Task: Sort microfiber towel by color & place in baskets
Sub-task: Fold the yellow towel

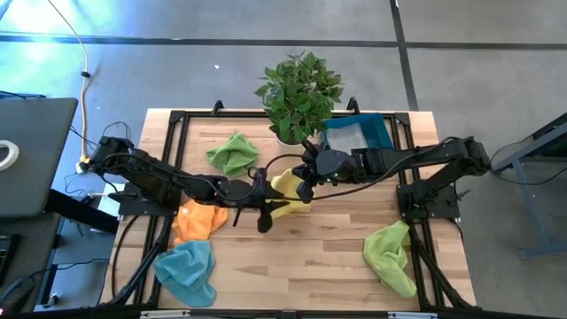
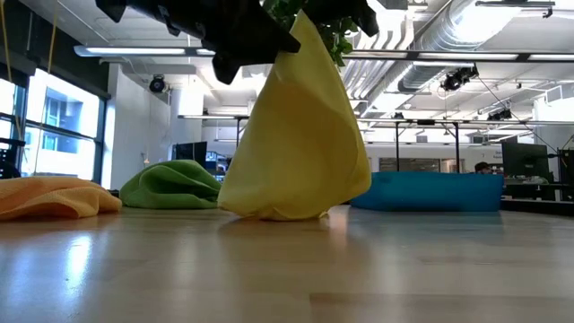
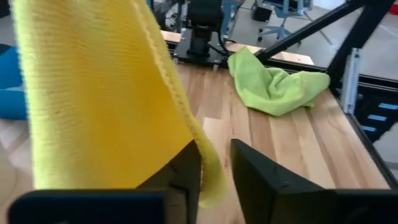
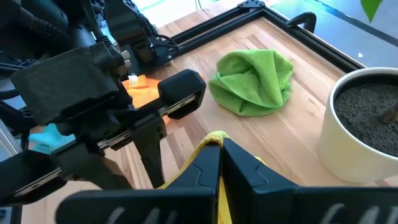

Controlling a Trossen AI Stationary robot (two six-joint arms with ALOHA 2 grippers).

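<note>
Towel in yellow [image 1: 288, 188] is hanging mid-bench from your right gripper [image 4: 219, 163], fingers pinching its top edge, while your left gripper [image 3: 214, 177], fingers apart, is straddling its side edge, presumably to spread it before the teal basket [image 1: 365, 133] at the far-right corner.

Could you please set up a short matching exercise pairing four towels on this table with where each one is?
Towels:
1. yellow towel
2. orange towel
3. blue towel
4. dark green towel

Places:
A. bunched beside the plant pot
B. near the table's front left corner
C. hanging from the right gripper at mid-table
D. flat under the left arm

Pairs: 1-C, 2-D, 3-B, 4-A
</note>
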